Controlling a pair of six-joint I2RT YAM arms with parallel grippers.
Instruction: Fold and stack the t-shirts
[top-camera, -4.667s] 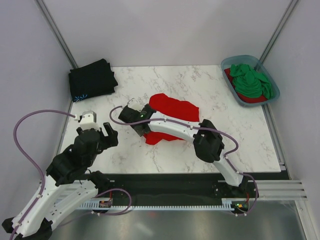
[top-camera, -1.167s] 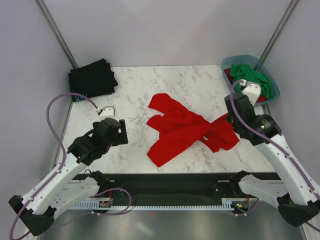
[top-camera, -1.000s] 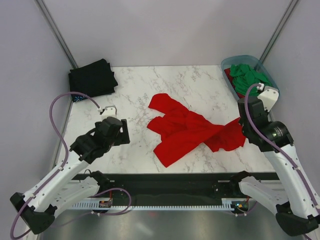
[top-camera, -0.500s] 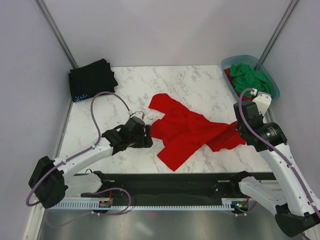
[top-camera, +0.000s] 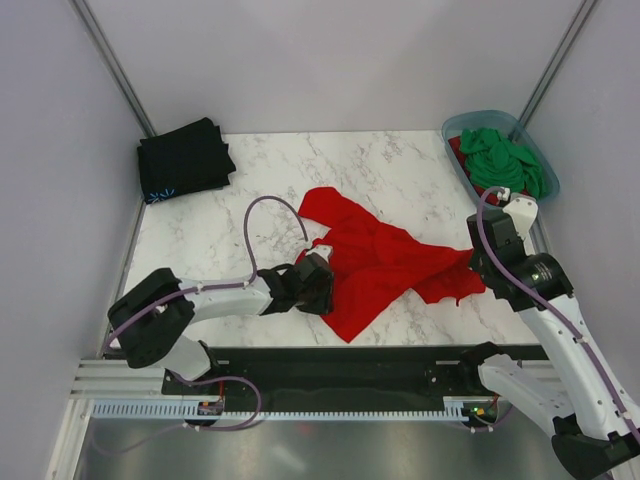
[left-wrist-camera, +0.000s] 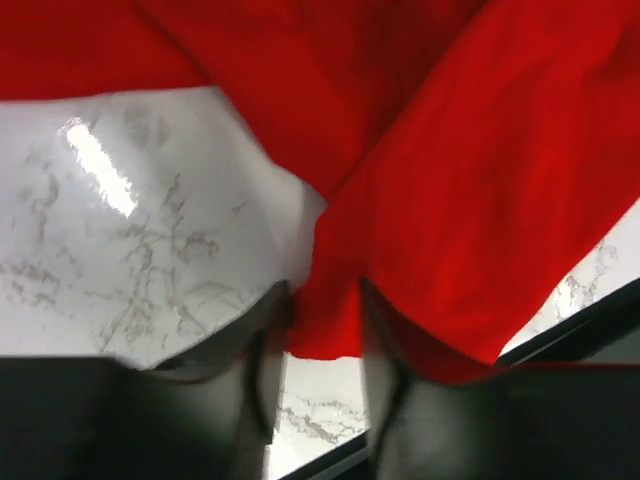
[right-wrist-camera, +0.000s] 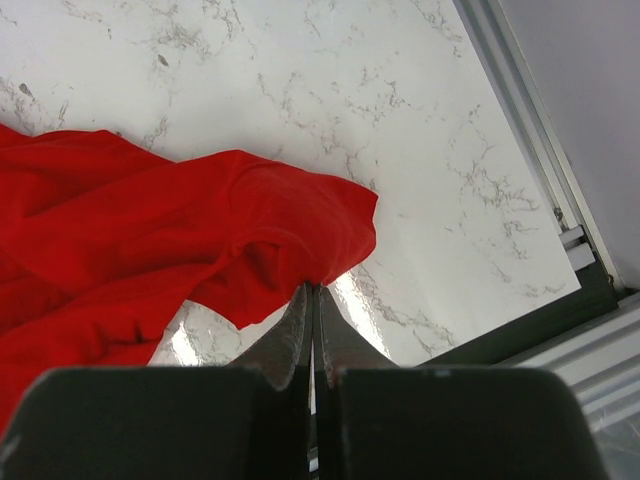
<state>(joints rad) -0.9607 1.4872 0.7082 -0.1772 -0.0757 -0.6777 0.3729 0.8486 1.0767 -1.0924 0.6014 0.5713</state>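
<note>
A bright red t-shirt (top-camera: 385, 262) lies crumpled and spread across the middle of the marble table (top-camera: 400, 170). My left gripper (top-camera: 322, 285) reaches low over its left edge; in the left wrist view its jaws (left-wrist-camera: 325, 330) are closing on a narrow fold of the red cloth (left-wrist-camera: 480, 150). At the shirt's right end my right gripper (top-camera: 474, 264) is shut on the hem, its tips (right-wrist-camera: 314, 290) pressed together on the red cloth (right-wrist-camera: 150, 220). A black t-shirt (top-camera: 185, 158) lies folded at the back left. A green t-shirt (top-camera: 505, 160) sits in the tub over another red one (top-camera: 459, 148).
The blue-grey plastic tub (top-camera: 470, 122) stands at the back right corner. The table's front edge with a black rail (top-camera: 350, 360) runs just below the shirt. Grey walls close in the back and both sides.
My left arm has swung right across the table to the shirt's left edge and is closing its jaws on the cloth. The right gripper has moved right and shut on the shirt's right end.
</note>
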